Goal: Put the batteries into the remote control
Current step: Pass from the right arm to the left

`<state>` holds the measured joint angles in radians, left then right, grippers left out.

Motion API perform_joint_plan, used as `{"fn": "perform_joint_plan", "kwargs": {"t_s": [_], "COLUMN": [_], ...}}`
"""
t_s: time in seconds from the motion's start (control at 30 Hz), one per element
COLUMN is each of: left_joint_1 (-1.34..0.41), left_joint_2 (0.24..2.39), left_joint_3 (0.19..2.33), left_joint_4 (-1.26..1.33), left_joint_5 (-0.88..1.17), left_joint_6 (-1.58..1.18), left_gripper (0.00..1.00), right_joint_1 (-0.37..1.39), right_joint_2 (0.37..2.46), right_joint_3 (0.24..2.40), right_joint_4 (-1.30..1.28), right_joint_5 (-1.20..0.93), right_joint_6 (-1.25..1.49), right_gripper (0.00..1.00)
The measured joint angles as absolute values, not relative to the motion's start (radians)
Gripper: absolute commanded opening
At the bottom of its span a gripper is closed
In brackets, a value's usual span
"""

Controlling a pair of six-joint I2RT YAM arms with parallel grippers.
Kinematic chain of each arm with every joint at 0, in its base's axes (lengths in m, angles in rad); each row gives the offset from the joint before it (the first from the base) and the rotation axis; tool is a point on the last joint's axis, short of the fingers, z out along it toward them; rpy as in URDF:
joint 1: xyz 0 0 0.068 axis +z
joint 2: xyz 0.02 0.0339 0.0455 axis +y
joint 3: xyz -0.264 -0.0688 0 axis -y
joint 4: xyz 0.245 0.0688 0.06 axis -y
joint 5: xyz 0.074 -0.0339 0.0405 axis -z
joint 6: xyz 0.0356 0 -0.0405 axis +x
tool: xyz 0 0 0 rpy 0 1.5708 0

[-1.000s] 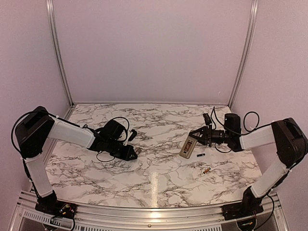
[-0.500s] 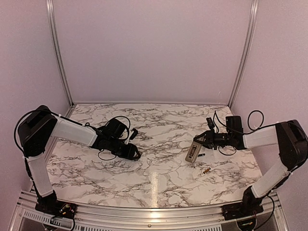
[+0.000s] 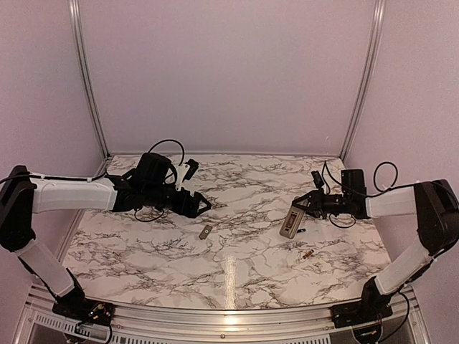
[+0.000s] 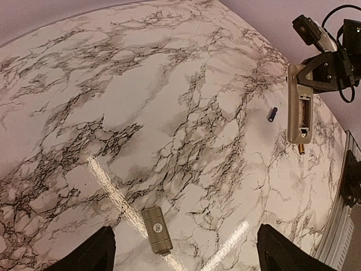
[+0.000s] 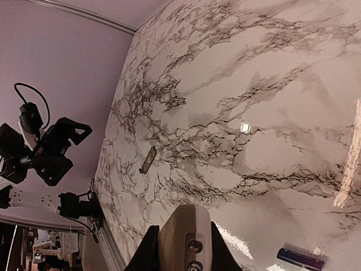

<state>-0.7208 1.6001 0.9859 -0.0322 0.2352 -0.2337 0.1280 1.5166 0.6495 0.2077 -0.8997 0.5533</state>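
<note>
Hanging from the right gripper [image 3: 304,206], which is clamped on its upper end, the remote control [image 3: 289,223] sits over the right side of the marble table [image 3: 237,276], greyish back turned toward the left arm. Its battery bay [image 4: 303,110] stands uncovered, only the bare recess showing. Whether its lower end touches the marble cannot be told. Dark battery [image 4: 272,114] lies on the table just beside the remote; gold battery [image 3: 308,254] lies nearer the arm bases, apart from both. A small grey cover plate [image 3: 205,232] lies flat near mid-table. Left gripper [image 3: 202,204] hovers above it, jaws spread wide, holding nothing.
</note>
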Motion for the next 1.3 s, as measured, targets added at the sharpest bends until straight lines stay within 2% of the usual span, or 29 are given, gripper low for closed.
{"fn": "perform_joint_plan", "kwargs": {"t_s": [0.37,0.5,0.8,1.0,1.3], "left_joint_1": [-0.748,-0.786,-0.825,-0.846,-0.853], "left_joint_2": [1.615,1.691,1.785,1.798,1.803], "left_joint_3": [0.960,0.962,1.010,1.018,0.995], "left_joint_4": [0.126,0.250,0.465,0.535,0.636], "left_joint_5": [0.430,0.537,0.701,0.739,0.801], "left_joint_6": [-0.277,-0.372,-0.582,-0.639,-0.697], "left_gripper": [0.73,0.67,0.59,0.43,0.06], "right_joint_1": [0.267,0.365,0.551,0.603,0.614], "right_joint_2": [1.546,1.582,1.647,1.670,1.674], "right_joint_3": [0.746,0.789,0.909,0.947,0.955], "right_joint_4": [0.228,0.252,0.313,0.355,0.454], "right_joint_5": [-0.946,-0.970,-1.031,-1.063,-1.153], "right_joint_6": [0.551,0.556,0.574,0.595,0.634], "right_gripper": [0.00,0.00,0.00,0.00,0.02]}}
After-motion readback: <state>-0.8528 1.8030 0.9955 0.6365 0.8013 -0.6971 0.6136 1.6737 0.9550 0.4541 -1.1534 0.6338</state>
